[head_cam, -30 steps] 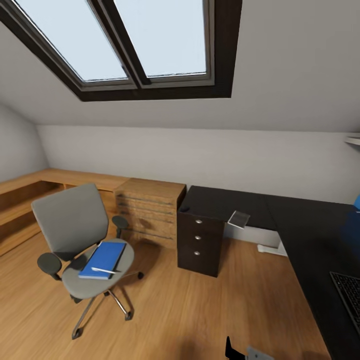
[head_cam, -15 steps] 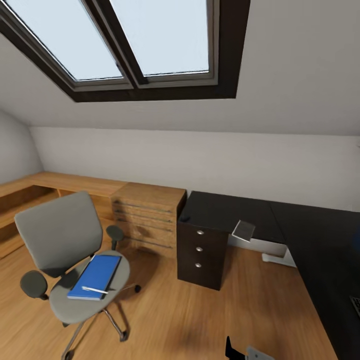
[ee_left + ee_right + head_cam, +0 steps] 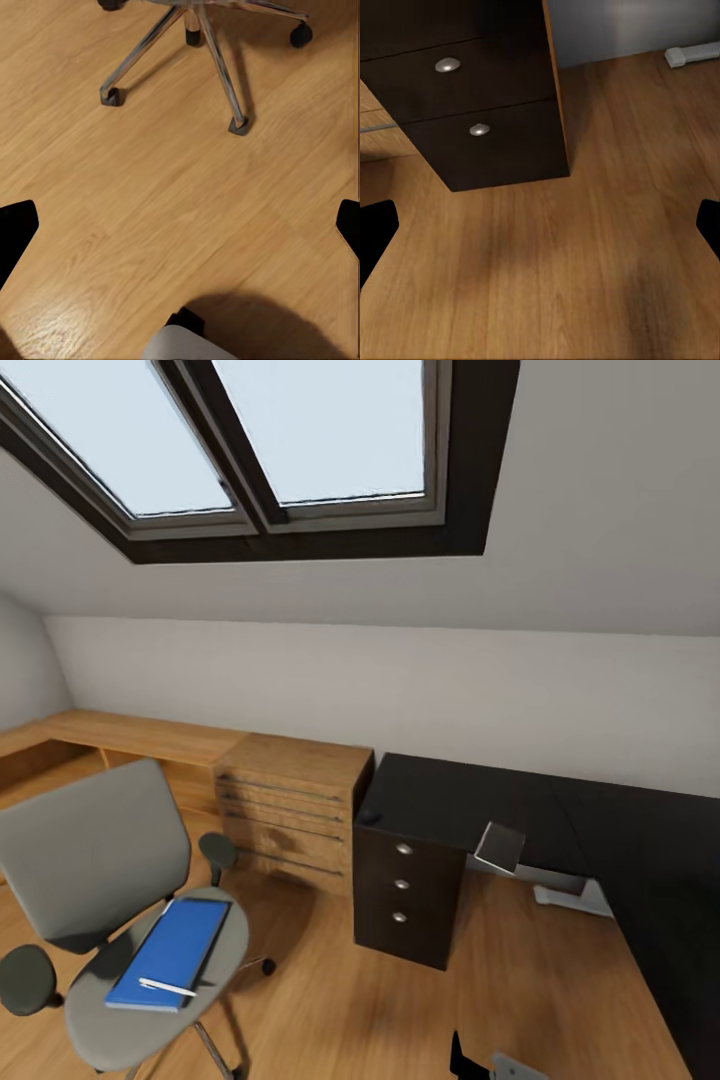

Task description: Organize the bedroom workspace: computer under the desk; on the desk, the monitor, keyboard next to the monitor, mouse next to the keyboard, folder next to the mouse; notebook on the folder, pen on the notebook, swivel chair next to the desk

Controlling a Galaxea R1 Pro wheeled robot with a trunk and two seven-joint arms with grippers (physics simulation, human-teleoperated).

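Two claws spread open over bare wood floor, gripping nothing. Near left: swivel chair (image 3: 100, 920) carrying folder (image 3: 172, 952), pen (image 3: 167, 987) on top. Right: desk (image 3: 560, 830), mouse (image 3: 370, 815) at its left corner, notebook (image 3: 500, 846) overhanging its near edge.

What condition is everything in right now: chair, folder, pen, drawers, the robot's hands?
Swivel chair: upright on the floor, away from the desk.
Folder: closed, flat on the seat.
Pen: lying on the folder.
Black drawers: shut.
Left gripper: open, empty.
Right gripper: open, empty.
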